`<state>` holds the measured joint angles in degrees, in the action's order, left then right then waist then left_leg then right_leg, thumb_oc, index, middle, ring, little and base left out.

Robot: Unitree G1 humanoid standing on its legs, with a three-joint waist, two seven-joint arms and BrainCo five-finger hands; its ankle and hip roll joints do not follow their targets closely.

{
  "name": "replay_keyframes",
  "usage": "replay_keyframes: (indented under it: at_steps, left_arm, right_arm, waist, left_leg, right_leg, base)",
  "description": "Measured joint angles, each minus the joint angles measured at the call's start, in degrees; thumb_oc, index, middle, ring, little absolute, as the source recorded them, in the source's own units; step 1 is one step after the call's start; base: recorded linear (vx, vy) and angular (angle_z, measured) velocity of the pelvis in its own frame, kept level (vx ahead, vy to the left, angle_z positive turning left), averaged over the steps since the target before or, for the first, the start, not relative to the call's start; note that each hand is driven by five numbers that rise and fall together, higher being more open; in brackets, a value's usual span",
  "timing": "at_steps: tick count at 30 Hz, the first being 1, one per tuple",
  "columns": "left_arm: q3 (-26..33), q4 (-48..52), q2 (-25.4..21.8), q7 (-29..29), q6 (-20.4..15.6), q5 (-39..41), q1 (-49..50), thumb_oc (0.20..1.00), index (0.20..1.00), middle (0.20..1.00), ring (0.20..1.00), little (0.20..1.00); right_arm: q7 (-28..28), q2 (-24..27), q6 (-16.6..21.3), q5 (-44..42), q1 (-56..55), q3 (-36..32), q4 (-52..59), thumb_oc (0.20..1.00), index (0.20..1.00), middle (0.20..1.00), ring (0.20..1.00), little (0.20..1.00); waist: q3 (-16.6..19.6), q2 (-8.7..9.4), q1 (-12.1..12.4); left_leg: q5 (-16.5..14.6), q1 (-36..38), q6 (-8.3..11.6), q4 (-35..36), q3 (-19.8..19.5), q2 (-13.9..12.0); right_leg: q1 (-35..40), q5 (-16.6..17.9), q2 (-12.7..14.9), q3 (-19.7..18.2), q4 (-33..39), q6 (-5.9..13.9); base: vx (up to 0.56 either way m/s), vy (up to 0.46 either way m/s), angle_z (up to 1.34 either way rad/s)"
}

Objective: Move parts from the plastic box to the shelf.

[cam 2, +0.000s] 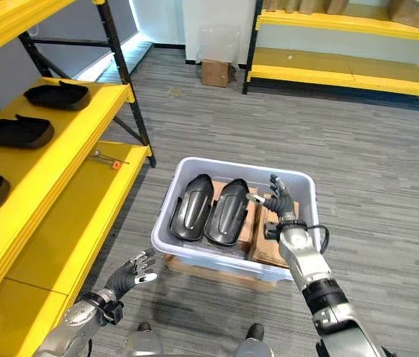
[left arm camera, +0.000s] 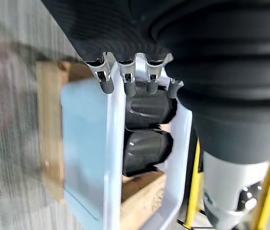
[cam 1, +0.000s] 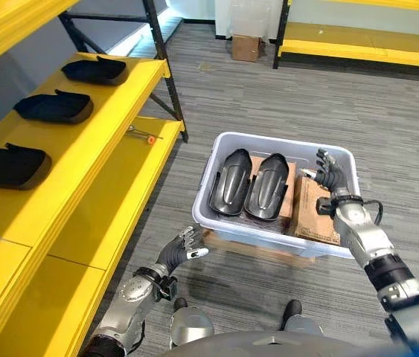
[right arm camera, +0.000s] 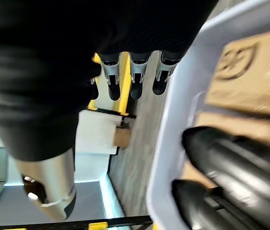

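Directly ahead of you on the grey floor sits the plastic box [cam 1: 224, 145], a pale open tub resting on a wooden base [cam 1: 257, 249] that shows only as a strip beneath its near edge. Inside it, two black parts [cam 1: 249, 184] lie side by side toward the left, glossy and rounded; their undersides are hidden against the cardboard boxes lying in the bottom. Your right hand [cam 1: 331, 176] hangs over the right half of the box, fingers spread and nearly straight, holding nothing; you cannot tell from the eye views whether its fingertips touch the far wall. Your left hand [cam 1: 179, 253] floats low beside the box's near left corner, apart from it, fingers loosely relaxed and empty. To your left stands the shelf [cam 1: 101, 160], yellow boards on a dark frame, its lower end cut off by the picture edge. Three black parts [cam 1: 54, 107] already rest in a row on its upper board, the nearest one partly cut off at the left edge. A small tool [cam 1: 144, 134] with an orange tip lies on the lower board, too small to identify. Farther back, a small cardboard box [cam 1: 245, 47] sits on the floor by a second yellow rack [cam 1: 358, 44].
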<state>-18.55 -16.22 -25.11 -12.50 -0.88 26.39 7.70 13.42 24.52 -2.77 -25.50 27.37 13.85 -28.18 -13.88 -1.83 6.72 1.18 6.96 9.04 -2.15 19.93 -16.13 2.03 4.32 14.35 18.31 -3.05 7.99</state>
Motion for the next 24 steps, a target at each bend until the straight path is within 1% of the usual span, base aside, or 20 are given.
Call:
replay_keyframes:
  at_steps: [2, 6, 8, 11, 12, 14, 15, 16, 18, 22, 24]
  left_arm:
    - [-0.6, -0.1, -0.2, 0.1, 0.0, 0.1, -0.2, 1.000, 1.000, 1.000, 1.000, 1.000]
    - [-2.5, -0.8, -0.5, 0.7, 0.0, 0.1, -1.7, 1.000, 1.000, 1.000, 1.000, 1.000]
    - [-2.9, -1.1, -0.5, 1.5, 0.0, 0.8, -2.7, 1.000, 1.000, 1.000, 1.000, 1.000]
    - [-3.7, -1.0, -0.5, 1.6, 0.0, 1.7, -4.3, 1.000, 1.000, 1.000, 1.000, 1.000]
    - [-4.2, -1.0, -0.5, 1.8, 0.0, 1.8, -5.2, 1.000, 1.000, 1.000, 1.000, 1.000]
    - [-5.2, -1.0, -0.6, 2.2, -0.1, 2.6, -6.3, 1.000, 1.000, 1.000, 1.000, 1.000]
    - [-5.8, -1.0, -0.6, 2.8, -0.3, 3.1, -7.3, 1.000, 1.000, 1.000, 1.000, 1.000]
    - [-6.4, -1.1, -0.6, 3.1, -0.4, 3.8, -8.7, 1.000, 1.000, 1.000, 1.000, 1.000]
    - [-6.7, -1.3, -0.4, 4.0, -0.7, 4.6, -10.8, 1.000, 1.000, 1.000, 1.000, 1.000]
    - [-6.6, -1.4, -0.6, 4.3, -1.2, 6.6, -12.0, 1.000, 1.000, 1.000, 1.000, 1.000]
    - [-6.7, -1.4, -0.5, 4.3, -1.1, 6.8, -13.5, 1.000, 1.000, 1.000, 1.000, 1.000]
  right_arm:
    - [-0.3, 0.0, 0.0, -0.2, 1.2, 0.1, -0.4, 1.000, 1.000, 1.000, 1.000, 1.000]
    - [-1.7, -1.2, 0.0, -0.3, 5.1, 0.7, -0.3, 1.000, 1.000, 1.000, 1.000, 1.000]
    - [-1.2, -1.5, -0.3, -0.3, 6.8, 0.9, -0.2, 1.000, 1.000, 1.000, 1.000, 1.000]
    - [4.4, -1.7, -2.6, -0.3, 8.6, 1.1, -0.5, 1.000, 1.000, 1.000, 1.000, 1.000]
    - [7.2, -1.9, -2.9, -0.2, 10.2, 0.6, -4.1, 1.000, 1.000, 1.000, 1.000, 1.000]
    - [9.6, -1.9, -4.2, -0.1, 11.3, -0.1, -8.1, 1.000, 1.000, 1.000, 1.000, 1.000]
    - [10.0, -1.9, -4.6, -0.1, 12.2, 0.0, -9.3, 1.000, 1.000, 1.000, 1.000, 1.000]
    - [10.4, -1.9, -5.2, -0.1, 13.6, 0.3, -10.5, 1.000, 1.000, 1.000, 1.000, 1.000]
    - [11.2, -2.0, -6.1, -0.1, 13.9, 1.0, -11.8, 1.000, 1.000, 1.000, 1.000, 1.000]
    - [12.4, -2.2, -6.3, -0.1, 14.1, 1.4, -12.0, 1.000, 1.000, 1.000, 1.000, 1.000]
    - [13.6, -2.1, -6.2, 0.2, 16.5, 1.6, -12.1, 1.000, 1.000, 1.000, 1.000, 1.000]
  waist:
    - [0.0, 0.05, 0.6]
    - [-0.3, -0.07, 0.7]
    - [-1.5, -0.38, 0.9]
    - [-4.2, -1.02, 1.1]
    - [-5.4, -1.17, 1.3]
    - [-6.8, -1.58, 2.2]
    - [-7.8, -1.62, 2.2]
    - [-9.5, -2.01, 2.1]
    - [-11.6, -2.40, 2.3]
    - [-13.3, -2.40, 2.4]
    - [-14.6, -2.44, 2.3]
  left_leg:
    - [0.1, 0.0, 0.18, -0.1, -0.1, 0.3]
    - [0.2, -1.9, 0.28, -1.0, -0.6, 0.4]
    - [0.2, -2.3, 0.30, -1.5, -1.3, 0.4]
    - [0.1, -4.1, 0.14, -2.9, -1.8, 0.7]
    - [0.1, -5.4, 0.12, -3.7, -2.1, 0.8]
    - [0.2, -7.1, 0.04, -4.8, -2.4, 0.9]
    - [0.0, -8.7, -0.21, -5.7, -2.8, 1.0]
    - [0.1, -9.8, -0.38, -6.3, -3.1, 1.1]
    - [0.2, -10.5, -0.77, -6.6, -3.2, 1.2]
    - [0.2, -11.4, -0.71, -7.5, -3.4, 1.3]
    - [-0.1, -14.3, -0.83, -9.3, -3.8, 1.2]
  right_leg:
    - [0.1, 0.1, 0.4, 0.0, 0.0, 0.13]
    - [-0.9, 0.1, 0.8, 0.7, -0.6, 0.15]
    - [-1.2, 0.1, 1.0, 0.8, -1.1, 0.14]
    - [-2.1, 0.1, 1.8, 1.4, -2.1, 0.11]
    - [-3.2, 0.1, 2.2, 1.4, -2.9, 0.07]
    - [-4.7, 0.3, 2.5, 1.3, -3.7, -0.02]
    - [-6.0, 0.4, 2.9, 1.3, -4.3, -0.08]
    - [-6.9, 0.6, 3.1, 1.3, -4.6, -0.23]
    - [-7.5, 0.7, 3.3, 1.3, -5.1, -0.38]
    - [-8.0, 0.7, 3.6, 1.5, -5.5, -0.38]
    - [-10.7, 0.7, 4.0, 1.4, -7.0, -0.52]
  base:
    - [0.00, 0.045, 0.05]
    - [-0.02, 0.060, 0.09]
    - [-0.04, 0.054, 0.10]
    - [-0.09, 0.067, 0.12]
    - [-0.14, 0.073, 0.07]
    - [-0.15, 0.084, 0.05]
    - [-0.09, 0.058, 0.07]
    - [-0.09, 0.051, 0.08]
    - [-0.08, 0.038, 0.04]
    - [-0.10, 0.037, 0.04]
    - [-0.11, 0.030, 0.02]
